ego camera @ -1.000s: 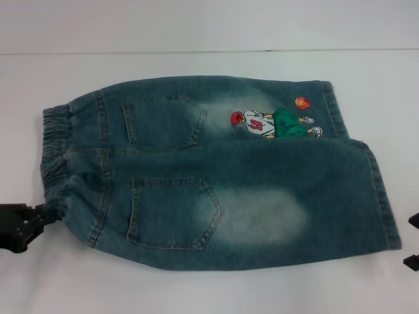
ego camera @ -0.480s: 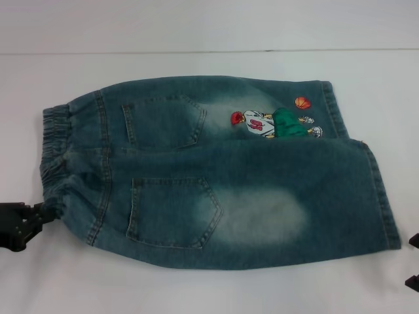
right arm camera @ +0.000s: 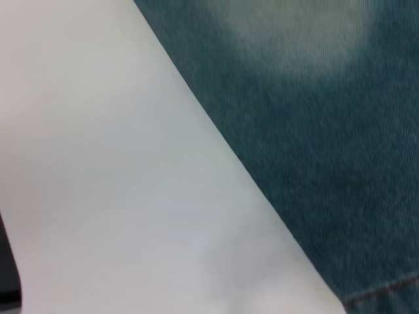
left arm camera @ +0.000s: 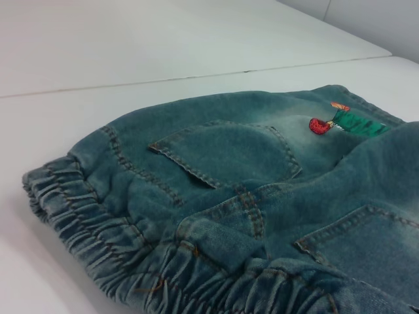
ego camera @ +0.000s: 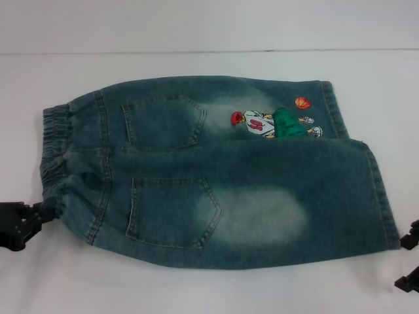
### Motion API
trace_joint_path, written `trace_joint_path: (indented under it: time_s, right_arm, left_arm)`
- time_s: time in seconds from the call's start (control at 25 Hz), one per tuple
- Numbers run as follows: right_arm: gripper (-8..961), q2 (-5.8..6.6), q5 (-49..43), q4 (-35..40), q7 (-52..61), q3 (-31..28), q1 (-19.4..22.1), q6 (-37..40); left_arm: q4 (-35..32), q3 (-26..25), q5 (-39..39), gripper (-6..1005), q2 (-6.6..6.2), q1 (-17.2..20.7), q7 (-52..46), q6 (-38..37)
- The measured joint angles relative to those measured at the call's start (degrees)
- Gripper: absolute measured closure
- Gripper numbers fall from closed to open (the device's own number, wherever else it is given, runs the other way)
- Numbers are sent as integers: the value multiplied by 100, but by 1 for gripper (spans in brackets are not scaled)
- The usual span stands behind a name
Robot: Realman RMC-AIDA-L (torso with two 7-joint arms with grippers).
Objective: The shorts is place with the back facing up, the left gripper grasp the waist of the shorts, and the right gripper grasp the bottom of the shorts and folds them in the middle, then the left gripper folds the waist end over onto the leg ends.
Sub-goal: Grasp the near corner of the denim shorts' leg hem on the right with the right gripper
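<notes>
The shorts (ego camera: 216,170) lie flat on the white table, back pockets up. Their ruffled waist (ego camera: 55,144) is at the left and the leg ends (ego camera: 383,196) at the right. The cartoon embroidery (ego camera: 272,123) sits on the far leg. My left gripper (ego camera: 44,212) is at the waist's near corner, where the cloth is gathered to a point in its tip. The left wrist view shows the elastic waist (left arm camera: 98,229) close up. My right gripper (ego camera: 409,258) stands open just off the near leg's hem corner. The right wrist view shows denim (right arm camera: 314,131) and its hem stitching (right arm camera: 386,288).
The white table (ego camera: 196,288) runs all around the shorts, with bare surface in front of them and behind. Its far edge (ego camera: 196,51) crosses the top of the head view.
My right gripper has come in from the right edge toward the near leg's hem corner. The left gripper and the shorts have barely moved.
</notes>
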State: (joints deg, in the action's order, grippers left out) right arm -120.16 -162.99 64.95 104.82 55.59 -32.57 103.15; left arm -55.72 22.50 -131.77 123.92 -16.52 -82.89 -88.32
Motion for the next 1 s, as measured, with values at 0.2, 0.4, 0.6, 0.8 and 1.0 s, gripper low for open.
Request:
trace_joint_path:
  time_s: [0.2,0.4,0.6,0.8,1.0]
  right_arm:
    - [36,8,157,0,-39,37,8,-102]
    - [36,20,244,49,-145,20,24,-157]
    - [36,29,310,60,-226,22,31,-146]
    - [37,22,310,82,-247,47,17,-54]
    - [37,19,315,237,-238,48,9,105]
  left_arm:
    - [-1,0,-10,910,0,0,0,-6]
    - [15,0,-21,910,5,0,0,-1]
    - [32,4,-25,909,8,0,0,0]
    - [36,9,-25,909,9,0,0,0]
    - [40,9,-25,909,10,-17,0,-1]
